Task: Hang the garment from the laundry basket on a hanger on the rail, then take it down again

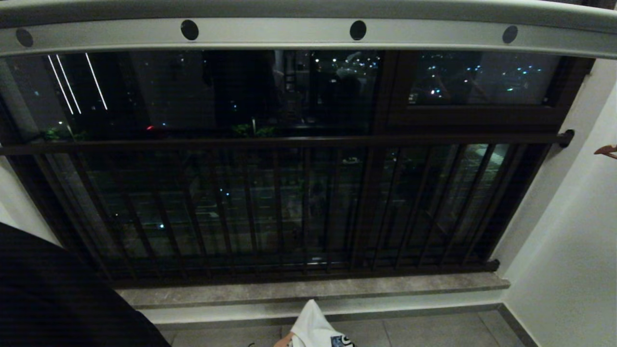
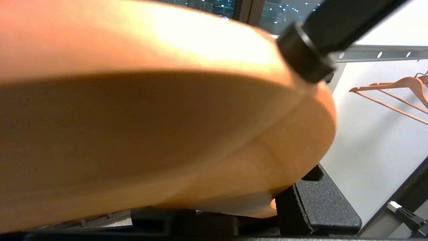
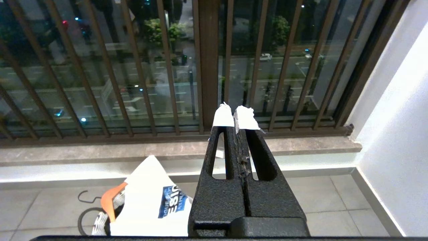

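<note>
My left gripper (image 2: 234, 214) is shut on an orange wooden hanger (image 2: 150, 117), which fills the left wrist view; the hanger's black hook stem (image 2: 321, 36) runs up past it. A white garment (image 3: 150, 201) with a blue logo is draped over that hanger, whose orange end (image 3: 110, 200) sticks out. In the head view only the garment's top (image 1: 313, 327) shows, at the bottom edge. Below it on the floor sits the laundry basket (image 3: 97, 225). The pale grey rail (image 1: 308, 33) with dark holes runs across overhead. My right gripper (image 3: 235, 115) is shut and empty, pointing at the window bars.
Dark brown window bars (image 1: 289, 207) and a stone sill (image 1: 313, 289) lie ahead, with a white wall (image 1: 569, 241) to the right. More orange hangers (image 2: 401, 87) hang further along the rail (image 2: 378, 53). A black shape (image 1: 53, 299) fills the head view's lower left corner.
</note>
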